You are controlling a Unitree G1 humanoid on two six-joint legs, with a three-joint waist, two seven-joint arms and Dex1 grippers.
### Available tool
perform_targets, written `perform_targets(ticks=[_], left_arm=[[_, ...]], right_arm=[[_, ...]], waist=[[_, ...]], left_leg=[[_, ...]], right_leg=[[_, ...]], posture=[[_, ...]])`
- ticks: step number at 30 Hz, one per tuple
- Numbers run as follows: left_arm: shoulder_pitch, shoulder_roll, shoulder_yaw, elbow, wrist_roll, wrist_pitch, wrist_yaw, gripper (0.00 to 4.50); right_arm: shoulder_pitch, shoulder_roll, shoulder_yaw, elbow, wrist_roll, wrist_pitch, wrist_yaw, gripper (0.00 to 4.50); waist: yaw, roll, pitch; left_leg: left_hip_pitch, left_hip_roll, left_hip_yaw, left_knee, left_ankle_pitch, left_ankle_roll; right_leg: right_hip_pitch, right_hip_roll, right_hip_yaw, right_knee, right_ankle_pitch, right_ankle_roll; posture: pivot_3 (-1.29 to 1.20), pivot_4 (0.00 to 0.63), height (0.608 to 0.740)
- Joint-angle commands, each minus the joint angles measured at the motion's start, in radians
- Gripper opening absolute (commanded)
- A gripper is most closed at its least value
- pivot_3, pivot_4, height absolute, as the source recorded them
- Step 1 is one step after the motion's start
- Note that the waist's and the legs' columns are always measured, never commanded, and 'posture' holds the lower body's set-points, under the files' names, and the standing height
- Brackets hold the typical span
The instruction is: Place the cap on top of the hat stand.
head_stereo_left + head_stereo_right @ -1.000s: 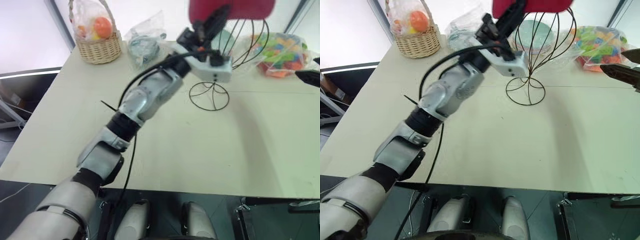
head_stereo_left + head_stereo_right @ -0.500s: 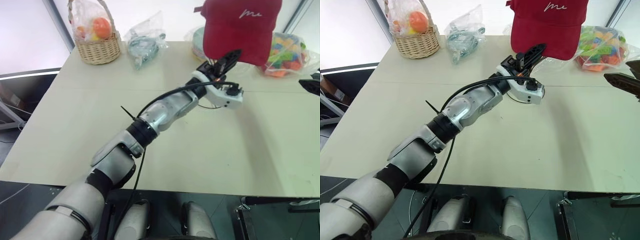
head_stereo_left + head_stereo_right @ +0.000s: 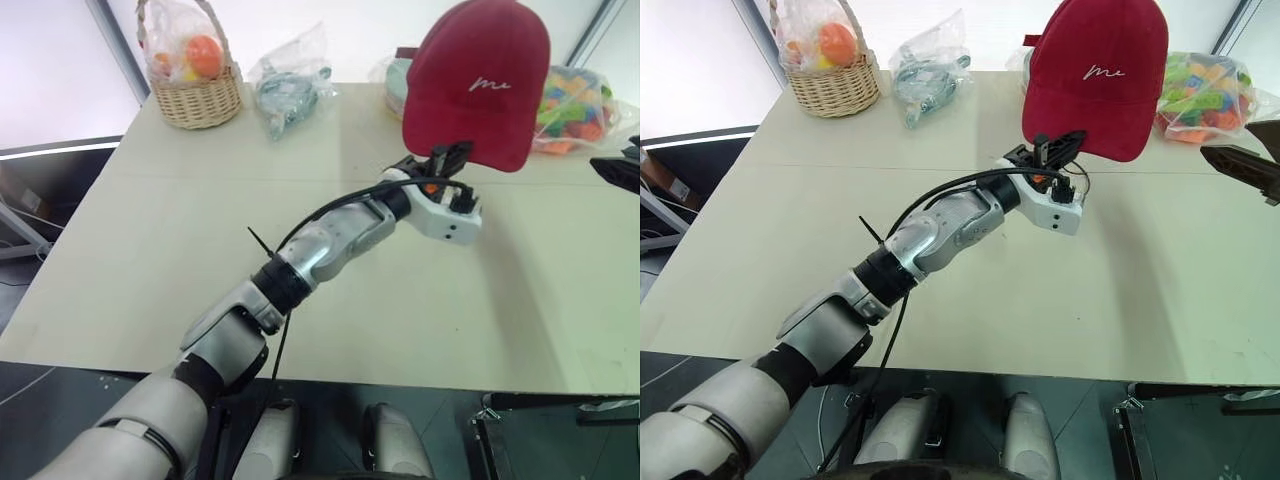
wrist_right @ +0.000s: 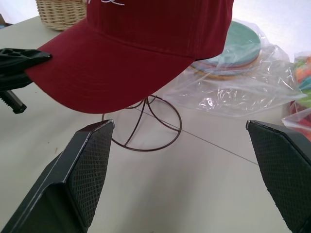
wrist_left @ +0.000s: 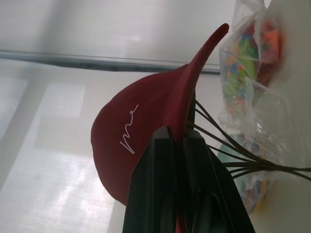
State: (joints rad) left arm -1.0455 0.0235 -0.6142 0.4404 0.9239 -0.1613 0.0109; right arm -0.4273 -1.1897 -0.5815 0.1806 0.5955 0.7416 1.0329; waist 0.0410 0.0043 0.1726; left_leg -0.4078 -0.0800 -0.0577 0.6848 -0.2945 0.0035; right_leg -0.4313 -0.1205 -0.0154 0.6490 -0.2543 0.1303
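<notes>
Cap (image 3: 1095, 75) sits over hat stand (image 4: 146, 124), hiding its cage; stem and base ring visible. Left gripper (image 3: 1060, 147) clamped on brim edge. Right gripper (image 4: 180, 160) wide open, empty, mostly cut off.

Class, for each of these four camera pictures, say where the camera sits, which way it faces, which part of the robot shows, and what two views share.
Left eye view: on the head, facing down over the table; the left arm reaches the cap.
Right eye view: beside it, same scene; left gripper shut on the brim.
Left wrist view: along that gripper's fingers, up at the cap over the hat stand.
Right wrist view: between open fingers, toward the stand's base.
Shared: all show the cap.
</notes>
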Motion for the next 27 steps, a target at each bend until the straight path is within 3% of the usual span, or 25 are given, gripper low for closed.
perform_targets(ticks=[1,9,12,17,19,24,27], left_arm=[[0.028,0.001,0.005,-0.069,-0.033,-0.001,-0.047,0.05],[0.059,0.02,0.01,-0.127,-0.029,0.006,-0.073,0.05],[0.063,0.022,0.012,-0.136,-0.027,0.009,-0.075,1.09],[0.07,0.024,0.018,-0.147,-0.027,0.008,-0.073,3.68],[0.072,0.024,0.018,-0.151,-0.027,0.007,-0.071,4.38],[0.08,0.023,0.016,-0.153,-0.05,-0.006,-0.095,4.38],[0.125,0.02,0.029,-0.169,-0.131,0.01,-0.198,4.38]], right_arm=[[-0.011,-0.007,-0.024,-0.026,0.018,-0.003,-0.005,4.5],[-0.019,0.0,-0.006,-0.026,0.019,-0.003,-0.011,4.5],[-0.023,0.003,0.001,-0.025,0.018,-0.004,-0.013,4.5],[-0.034,0.006,0.014,-0.023,0.016,-0.004,-0.015,4.5],[-0.035,0.006,0.016,-0.02,0.015,-0.005,-0.013,4.5],[-0.038,0.007,0.022,-0.017,0.011,-0.007,-0.011,4.5],[-0.037,0.008,0.029,-0.015,0.009,-0.009,-0.01,4.5]], waist=[[0.0,0.0,0.0],[0.001,0.0,0.0],[0.0,0.0,0.0],[0.0,0.0,0.0],[0.0,0.0,0.0],[0.0,0.0,0.0],[-0.001,0.0,0.0]], left_leg=[[0.0,0.0,0.0,0.0,0.0,0.0],[0.0,0.0,0.0,0.0,0.0,0.0],[0.0,0.0,0.0,0.0,0.0,0.0],[0.0,0.0,0.0,0.0,0.0,0.0],[0.0,0.0,0.0,0.0,0.0,0.0],[0.0,0.0,0.0,0.0,0.0,0.0],[0.0,0.0,0.0,0.0,0.0,0.0]], right_leg=[[0.0,0.0,0.0,0.0,0.0,0.0],[0.0,0.0,0.0,0.0,0.0,0.0],[0.0,0.0,0.0,0.0,0.0,0.0],[0.0,0.0,0.0,0.0,0.0,0.0],[0.0,0.0,0.0,0.0,0.0,0.0],[0.0,0.0,0.0,0.0,0.0,0.0],[0.0,0.0,0.0,0.0,0.0,0.0]], posture=[[0.0,0.15,0.74],[0.0,0.15,0.74],[0.0,0.15,0.74],[0.0,0.15,0.74],[0.0,0.15,0.74],[0.0,0.15,0.74],[0.0,0.15,0.74]])
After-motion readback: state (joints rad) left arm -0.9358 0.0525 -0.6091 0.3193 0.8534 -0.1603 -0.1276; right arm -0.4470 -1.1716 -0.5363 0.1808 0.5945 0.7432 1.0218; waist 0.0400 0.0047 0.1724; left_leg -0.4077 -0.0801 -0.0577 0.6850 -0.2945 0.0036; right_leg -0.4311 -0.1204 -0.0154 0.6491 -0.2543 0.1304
